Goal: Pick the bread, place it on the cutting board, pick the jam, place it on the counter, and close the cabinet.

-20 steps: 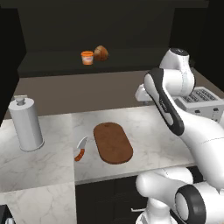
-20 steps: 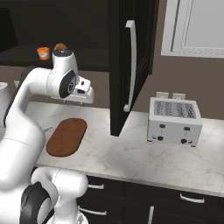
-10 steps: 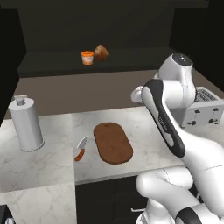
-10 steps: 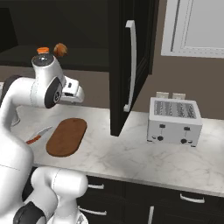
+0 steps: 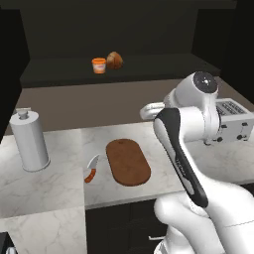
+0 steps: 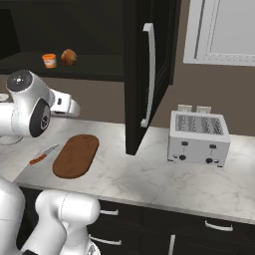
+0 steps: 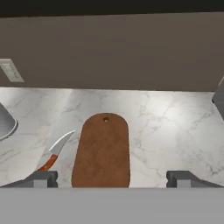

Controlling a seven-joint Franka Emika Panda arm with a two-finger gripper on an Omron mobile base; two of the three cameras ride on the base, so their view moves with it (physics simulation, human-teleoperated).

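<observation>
The tool (image 7: 112,177) is seen spread wide and empty, its two dark fingertips (image 7: 43,178) rising well apart at the bottom of the hand view, with the cutting board (image 7: 102,150) framed between them. The board lies flat and bare on the marble worktop (image 5: 59,183), its long axis running away from the robot (a small hole is visible at its far end). Just beside the board, on its left, an orange-handled knife (image 5: 92,169) is laid on the marble, apart from the wood, its blade pointing away. Farther left, an upright silver canister (image 5: 30,140) is stood on the worktop. On the right, a toaster (image 6: 198,138) is set against the brown wall, well apart from the board.

Above and behind, the black cabinet (image 6: 149,69) is shown open, its door swung out edge-on toward the right base camera, the long silver bar handle (image 6: 149,74) facing forward. On the dark shelf inside, the jam (image 5: 99,65) and the bread (image 5: 114,60) are placed side by side, the jar to the left and the roll to the right; whether they touch cannot be told. A window (image 6: 224,31) is seen beyond the toaster.
</observation>
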